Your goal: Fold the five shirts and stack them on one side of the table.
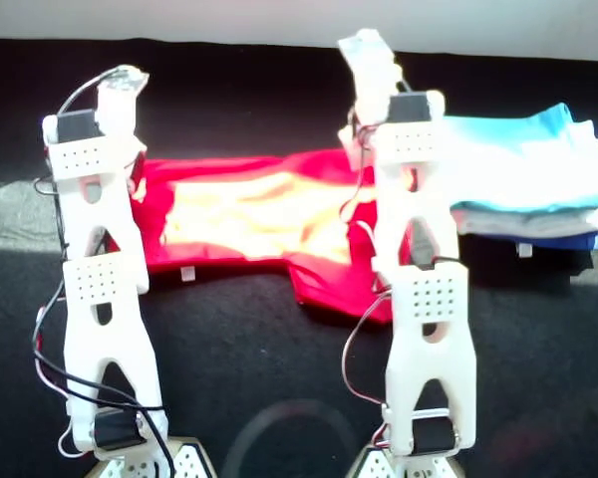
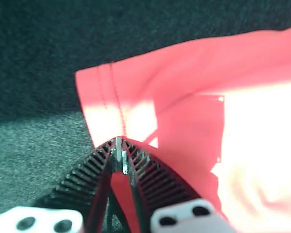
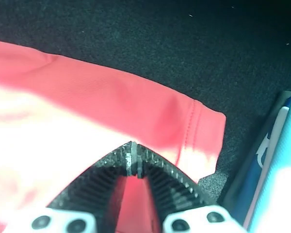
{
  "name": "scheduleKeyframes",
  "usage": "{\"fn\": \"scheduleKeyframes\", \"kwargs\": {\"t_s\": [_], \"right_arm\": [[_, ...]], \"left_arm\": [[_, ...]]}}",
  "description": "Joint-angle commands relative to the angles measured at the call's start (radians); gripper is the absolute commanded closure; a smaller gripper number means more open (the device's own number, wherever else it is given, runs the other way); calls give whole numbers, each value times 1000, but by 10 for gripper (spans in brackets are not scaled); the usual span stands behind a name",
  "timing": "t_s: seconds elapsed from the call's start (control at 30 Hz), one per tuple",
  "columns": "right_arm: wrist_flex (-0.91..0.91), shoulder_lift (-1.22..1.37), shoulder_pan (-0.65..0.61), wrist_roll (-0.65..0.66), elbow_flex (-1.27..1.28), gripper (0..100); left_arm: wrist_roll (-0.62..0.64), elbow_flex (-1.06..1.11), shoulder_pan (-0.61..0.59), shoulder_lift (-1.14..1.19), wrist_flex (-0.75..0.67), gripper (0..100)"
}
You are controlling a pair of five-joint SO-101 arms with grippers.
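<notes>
A red shirt [image 1: 239, 214] lies spread flat across the middle of the black table, partly in bright sunlight. My left gripper [image 1: 123, 80] is over the shirt's left end. In the left wrist view it [image 2: 119, 141] is shut, its tips meeting above the red shirt's [image 2: 194, 107] stitched hem, which lies flat. My right gripper [image 1: 367, 48] is over the shirt's right end. In the right wrist view it [image 3: 134, 144] is also shut, above the red shirt's [image 3: 87, 107] hemmed edge. A stack of folded shirts [image 1: 528, 169], light blue on top, sits at the right.
The black cloth tabletop [image 1: 229, 110] is bare behind and in front of the shirt. The folded stack's edge [image 3: 281, 160] lies close beside the red shirt's right hem. Both arm bases stand at the near table edge.
</notes>
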Motion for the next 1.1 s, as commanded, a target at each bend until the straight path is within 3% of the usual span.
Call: {"fn": "scheduleKeyframes", "kwargs": {"t_s": [0.0,0.37,0.8,1.07], "right_arm": [[-8,7,-15,0,-42,993],[-99,217,-4,0,-38,993],[-124,252,113,3,-41,993],[104,254,67,2,-421,993]], "left_arm": [[58,-41,61,-90,-23,991],[252,-30,67,31,-282,991],[249,-30,-12,99,-281,991],[279,-41,-27,-8,-244,991]]}}
